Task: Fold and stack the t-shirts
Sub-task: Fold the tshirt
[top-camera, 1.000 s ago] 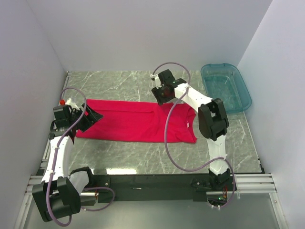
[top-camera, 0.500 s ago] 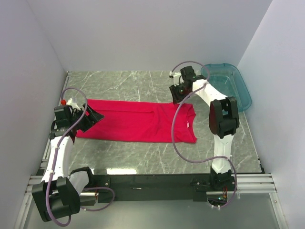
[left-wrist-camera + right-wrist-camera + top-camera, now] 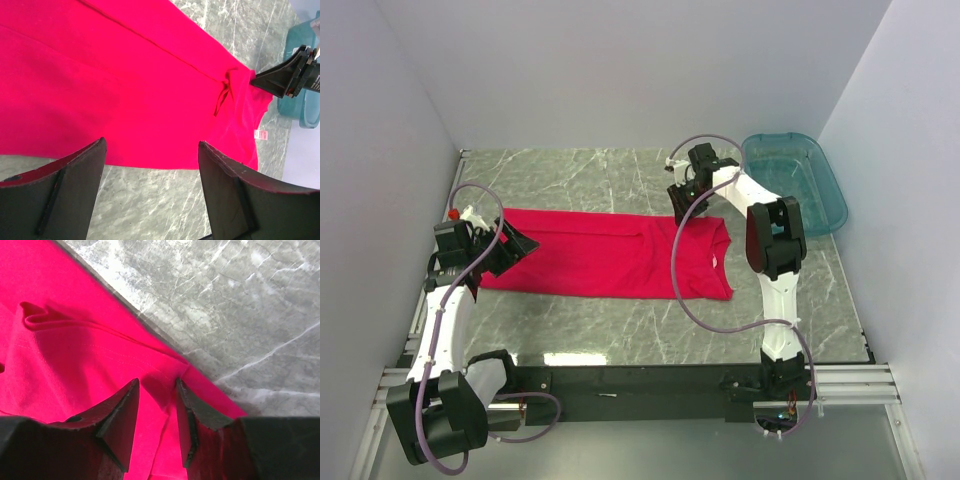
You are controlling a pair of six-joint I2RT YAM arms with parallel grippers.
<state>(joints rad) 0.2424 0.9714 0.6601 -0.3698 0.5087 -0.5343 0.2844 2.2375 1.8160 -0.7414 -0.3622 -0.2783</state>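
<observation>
The red t-shirt (image 3: 610, 255) lies flat across the marble table, folded into a long strip, its white neck label (image 3: 717, 262) near the right end. My left gripper (image 3: 513, 246) hovers at the shirt's left end, open. In the left wrist view its fingers (image 3: 75, 175) stand wide apart over the shirt's near edge (image 3: 150, 110) with nothing between them. My right gripper (image 3: 682, 203) is down on the shirt's far edge near the right end. In the right wrist view its jaws (image 3: 157, 385) stand narrowly apart, pressed onto the red fabric (image 3: 75, 355) with a raised crease between them.
A teal plastic bin (image 3: 798, 182) sits at the back right corner, also seen at the right edge of the left wrist view as the bin (image 3: 300, 97). Grey walls close in the table on three sides. Bare marble (image 3: 570, 180) lies behind the shirt.
The right arm swung right along the shirt's far edge, then came back a little left and lower onto the fabric, its jaws narrowing. The left arm and shirt have not moved.
</observation>
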